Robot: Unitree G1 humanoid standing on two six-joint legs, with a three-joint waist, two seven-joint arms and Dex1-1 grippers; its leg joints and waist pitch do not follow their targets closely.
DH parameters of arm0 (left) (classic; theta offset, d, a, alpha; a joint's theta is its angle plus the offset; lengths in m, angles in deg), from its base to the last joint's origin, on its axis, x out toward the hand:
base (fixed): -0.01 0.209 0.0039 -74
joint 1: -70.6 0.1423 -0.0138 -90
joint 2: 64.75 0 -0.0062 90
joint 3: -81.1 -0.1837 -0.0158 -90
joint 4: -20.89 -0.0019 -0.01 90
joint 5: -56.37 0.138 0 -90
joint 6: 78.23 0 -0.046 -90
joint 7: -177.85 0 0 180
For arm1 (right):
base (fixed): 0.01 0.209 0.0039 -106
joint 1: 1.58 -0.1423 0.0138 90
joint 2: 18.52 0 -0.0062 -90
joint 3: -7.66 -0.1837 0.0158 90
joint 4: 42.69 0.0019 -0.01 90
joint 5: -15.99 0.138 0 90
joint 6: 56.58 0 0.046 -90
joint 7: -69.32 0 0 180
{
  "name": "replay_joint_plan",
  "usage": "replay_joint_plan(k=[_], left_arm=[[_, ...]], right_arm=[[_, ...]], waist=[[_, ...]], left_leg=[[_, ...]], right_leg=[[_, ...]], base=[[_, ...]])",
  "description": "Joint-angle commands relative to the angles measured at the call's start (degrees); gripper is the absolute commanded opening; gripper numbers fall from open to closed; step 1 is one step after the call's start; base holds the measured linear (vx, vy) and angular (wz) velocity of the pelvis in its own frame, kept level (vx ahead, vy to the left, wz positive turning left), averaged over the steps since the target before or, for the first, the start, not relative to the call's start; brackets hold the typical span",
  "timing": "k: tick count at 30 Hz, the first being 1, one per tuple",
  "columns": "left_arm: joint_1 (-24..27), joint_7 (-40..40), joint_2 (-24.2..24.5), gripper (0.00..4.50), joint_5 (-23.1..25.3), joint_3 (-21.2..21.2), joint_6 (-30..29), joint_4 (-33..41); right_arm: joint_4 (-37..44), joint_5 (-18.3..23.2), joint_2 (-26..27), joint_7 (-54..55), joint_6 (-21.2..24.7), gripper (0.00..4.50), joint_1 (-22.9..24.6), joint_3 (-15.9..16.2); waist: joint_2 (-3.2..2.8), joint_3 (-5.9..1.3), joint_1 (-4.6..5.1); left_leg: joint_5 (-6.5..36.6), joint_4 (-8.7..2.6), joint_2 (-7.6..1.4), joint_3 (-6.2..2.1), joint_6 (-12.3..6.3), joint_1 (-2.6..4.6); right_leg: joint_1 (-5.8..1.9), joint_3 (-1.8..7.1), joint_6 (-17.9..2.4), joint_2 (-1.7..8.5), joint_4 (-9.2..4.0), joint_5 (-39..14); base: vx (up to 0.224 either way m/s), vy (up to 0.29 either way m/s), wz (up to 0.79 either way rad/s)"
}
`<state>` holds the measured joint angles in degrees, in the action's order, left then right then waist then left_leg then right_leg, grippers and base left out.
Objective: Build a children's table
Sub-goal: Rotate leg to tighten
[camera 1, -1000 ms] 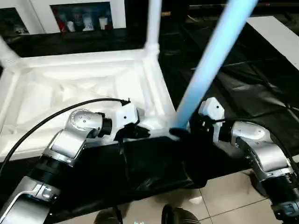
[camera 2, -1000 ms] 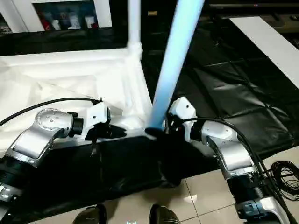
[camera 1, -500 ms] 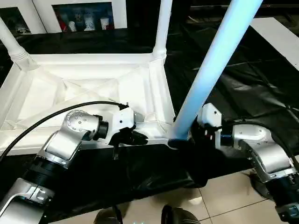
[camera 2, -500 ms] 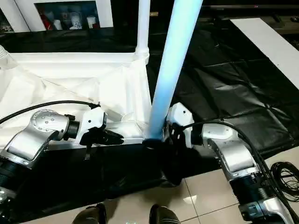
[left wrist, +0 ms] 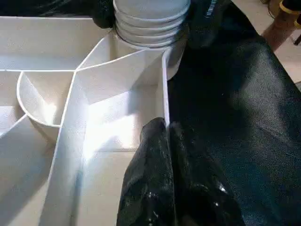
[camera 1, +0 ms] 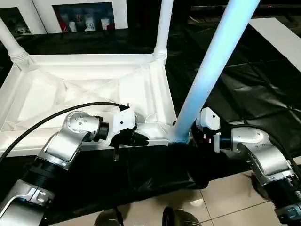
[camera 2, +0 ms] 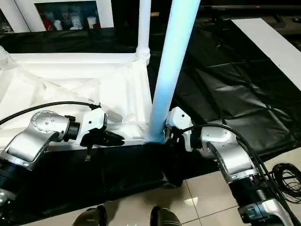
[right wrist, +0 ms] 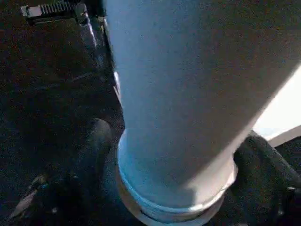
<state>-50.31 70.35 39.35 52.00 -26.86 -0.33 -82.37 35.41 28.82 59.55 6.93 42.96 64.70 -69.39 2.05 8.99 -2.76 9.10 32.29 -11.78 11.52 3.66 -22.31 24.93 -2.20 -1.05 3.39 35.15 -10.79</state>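
I am wearing shiny silver forearms [camera 1: 70, 141] with white wrist blocks [camera 1: 124, 118], black fingers [left wrist: 157, 188], and a thin black cable [camera 1: 56, 115].

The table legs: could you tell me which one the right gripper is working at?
The near-corner leg, the closest and thickest-looking one; the right gripper straddles its base, while the other two legs stand at the far corners.

Left end effector [camera 1: 141, 138] closed, right end effector [camera 1: 188, 140] spread.

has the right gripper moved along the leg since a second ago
Cannot tell. The right gripper sits at the base of the near leg, beside the tabletop's corner socket, as before.
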Motion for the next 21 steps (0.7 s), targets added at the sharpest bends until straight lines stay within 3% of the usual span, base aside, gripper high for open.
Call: replay_joint_plan(k=[1,8,15,17,18,21], left_arm=[[1.0,1.7,0.3,0.0,0.2,-2.0,0.2,0.9],[1.0,1.9,0.4,0.0,0.1,-2.0,0.1,0.8],[0.4,-0.9,-0.5,0.0,1.3,-1.6,-0.7,-0.7],[-1.2,-7.3,-2.9,0.0,3.4,-0.6,-2.3,-4.0],[-1.7,-9.2,-3.7,0.0,3.9,-0.2,-2.7,-5.1],[-3.1,-13.2,-5.5,0.0,5.1,0.2,-3.5,-7.5]], right_arm=[[-0.2,0.1,-0.1,-0.4,-0.4,3.43,0.2,-0.1],[-0.5,0.1,0.2,-0.7,-0.9,2.79,0.2,-0.3],[-2.7,-0.2,2.5,3.5,-0.1,2.73,0.0,-1.7],[-6.4,-1.1,5.7,10.7,0.2,2.73,-0.8,-3.8],[-7.6,-1.4,6.9,13.3,0.3,2.73,-1.0,-4.4],[-9.8,-1.8,9.9,19.3,0.3,2.72,-1.3,-6.0]], waist=[[0.21,-4.16,-0.04],[0.17,-4.28,-0.14],[0.21,-4.29,-0.15],[0.22,-3.9,0.04],[0.18,-3.89,0.04],[0.23,-3.69,0.27]], left_leg=[[4.0,-2.53,-1.4,-0.45,-6.68,1.25],[4.2,-2.45,-1.4,-0.45,-6.6,1.26],[3.9,-2.36,-1.33,-0.43,-6.8,1.19],[5.9,-2.54,-1.33,-0.41,-5.72,1.21],[7.6,-2.66,-1.25,-0.55,-4.34,1.29],[9.5,-2.93,-1.32,-0.69,-2.34,1.3]], right_leg=[[-3.77,2.76,-15.5,3.66,-2.84,1.3],[-3.83,2.77,-15.6,3.7,-2.78,1.1],[-3.84,2.77,-15.8,3.68,-2.7,1.6],[-3.46,2.73,-15.4,3.73,-3.28,-2.6],[-3.53,2.64,-14.8,3.89,-3.65,-6.7],[-3.3,2.75,-12.7,4.03,-4.26,-12.2]], base=[[0.0,0.0,0.0],[0.0,0.0,0.0],[0.0,0.0,0.0],[0.0,0.0,0.0],[0.0,0.0,0.0],[0.0,0.0,0.0]])
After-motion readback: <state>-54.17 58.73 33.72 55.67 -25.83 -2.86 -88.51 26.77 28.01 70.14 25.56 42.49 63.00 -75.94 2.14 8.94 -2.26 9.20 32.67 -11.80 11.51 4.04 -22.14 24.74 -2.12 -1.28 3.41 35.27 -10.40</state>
